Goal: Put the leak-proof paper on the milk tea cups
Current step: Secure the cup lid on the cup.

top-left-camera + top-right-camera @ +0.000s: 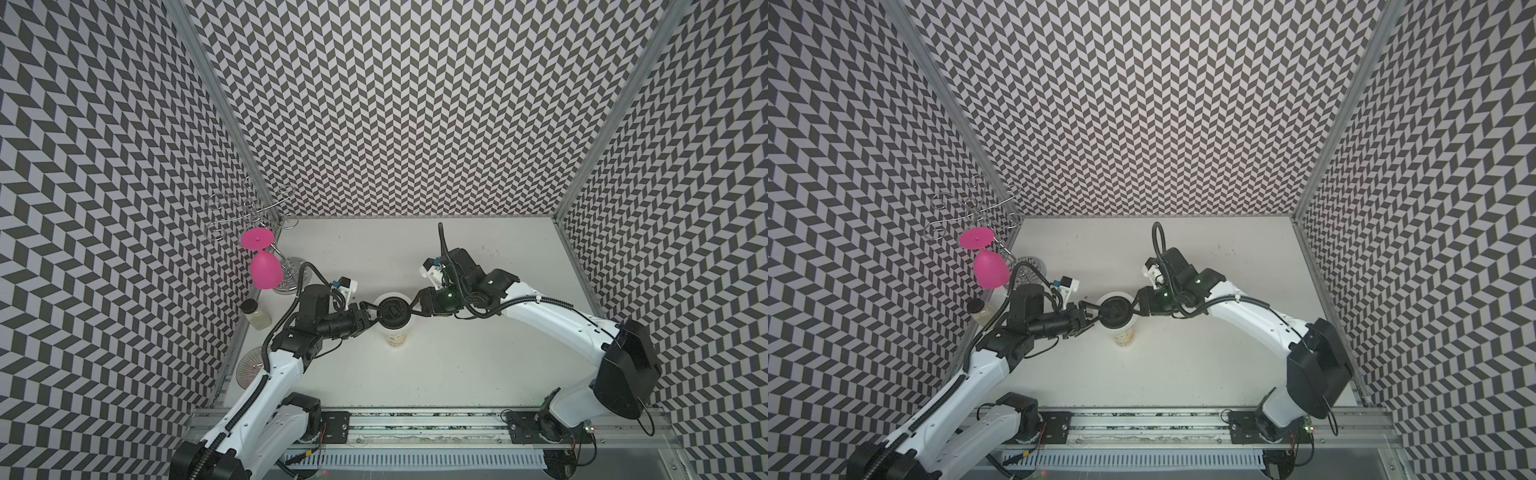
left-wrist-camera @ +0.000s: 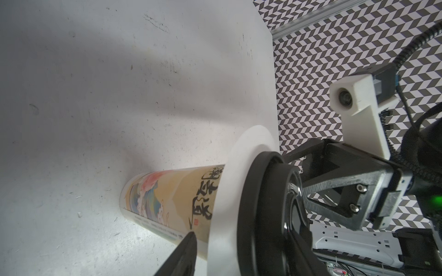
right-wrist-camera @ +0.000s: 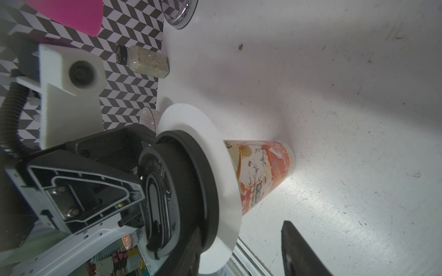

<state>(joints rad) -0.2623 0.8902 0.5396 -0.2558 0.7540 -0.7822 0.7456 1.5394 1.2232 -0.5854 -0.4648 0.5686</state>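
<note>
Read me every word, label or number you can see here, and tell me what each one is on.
On the cup, large black brush characters: seen sideways, I cannot read them.
Near its base, small print and a red seal: too small.
On the lid, raised marks: blurred.
No text reads clearly.

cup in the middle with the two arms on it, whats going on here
The milk tea cup stands upright, with the leak-proof paper lying across its rim and a black lid on top of that. The left gripper and right gripper reach in from opposite sides, each with one finger over the lid and one below the paper's edge, jaws apart and not visibly clamping.
</note>
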